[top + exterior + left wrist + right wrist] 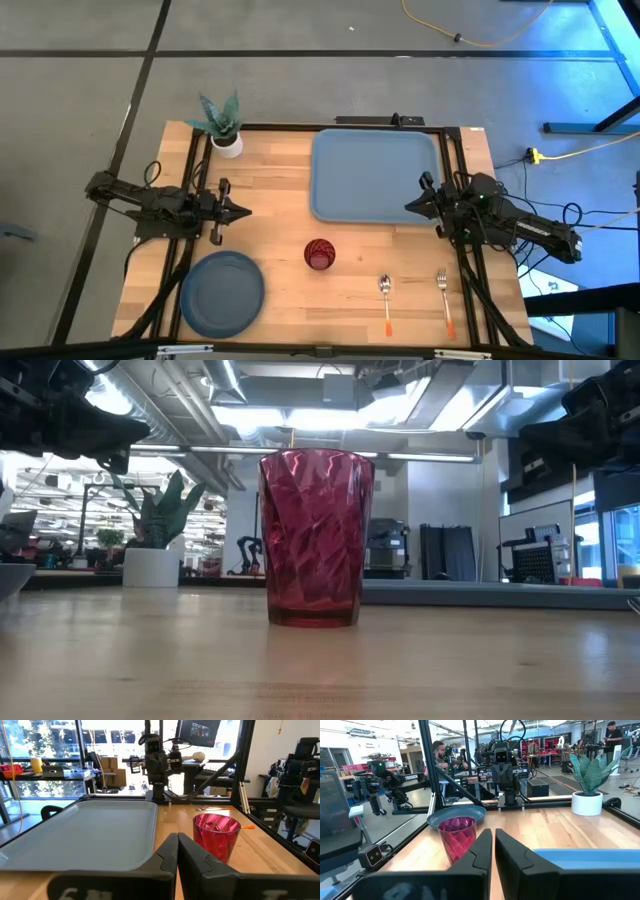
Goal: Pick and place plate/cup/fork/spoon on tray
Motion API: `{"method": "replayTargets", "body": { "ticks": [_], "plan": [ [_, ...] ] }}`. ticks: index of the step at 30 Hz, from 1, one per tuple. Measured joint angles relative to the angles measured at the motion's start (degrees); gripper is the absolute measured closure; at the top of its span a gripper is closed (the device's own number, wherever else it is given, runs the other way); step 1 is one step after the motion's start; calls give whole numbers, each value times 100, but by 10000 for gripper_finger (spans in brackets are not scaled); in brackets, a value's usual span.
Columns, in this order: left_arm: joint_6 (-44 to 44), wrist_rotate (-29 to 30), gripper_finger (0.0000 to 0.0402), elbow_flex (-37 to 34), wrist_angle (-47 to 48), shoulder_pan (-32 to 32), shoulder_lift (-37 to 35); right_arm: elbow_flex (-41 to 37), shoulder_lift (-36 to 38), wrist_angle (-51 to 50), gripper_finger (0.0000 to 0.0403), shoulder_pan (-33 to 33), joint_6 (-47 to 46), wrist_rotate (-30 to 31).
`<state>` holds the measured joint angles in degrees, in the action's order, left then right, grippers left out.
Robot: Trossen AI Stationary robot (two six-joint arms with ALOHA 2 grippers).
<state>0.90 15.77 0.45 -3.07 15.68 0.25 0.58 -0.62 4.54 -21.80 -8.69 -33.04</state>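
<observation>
The dark red ribbed cup (319,254) stands upright on the table's near middle; it also shows in the low view (315,538). The grey-blue plate (222,293) lies at the near left. The spoon (386,301) and fork (445,299), both with orange handles, lie flat at the near right. The light blue-grey tray (374,175) lies at the far middle. My left gripper (246,211) is shut and empty at the left, above the table (177,851). My right gripper (408,207) is shut and empty over the tray's right near corner (493,847).
A white plant pot (227,143) with a green plant stands at the table's far left corner. A black frame (330,126) runs along the table's far and side edges. Bare wood lies between cup, plate and tray. People show in the room beyond in the right wrist view.
</observation>
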Motion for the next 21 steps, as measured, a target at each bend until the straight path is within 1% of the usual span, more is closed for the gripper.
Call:
{"method": "replayTargets", "body": {
  "ticks": [17,21],
  "plan": [
    [0,0,401,-2,-2,-2,0,0,0,0,378,1,-4,-2],
    [-2,1,401,-1,-1,-2,0,0,0,1,378,0,199,-1]
  ]
}}
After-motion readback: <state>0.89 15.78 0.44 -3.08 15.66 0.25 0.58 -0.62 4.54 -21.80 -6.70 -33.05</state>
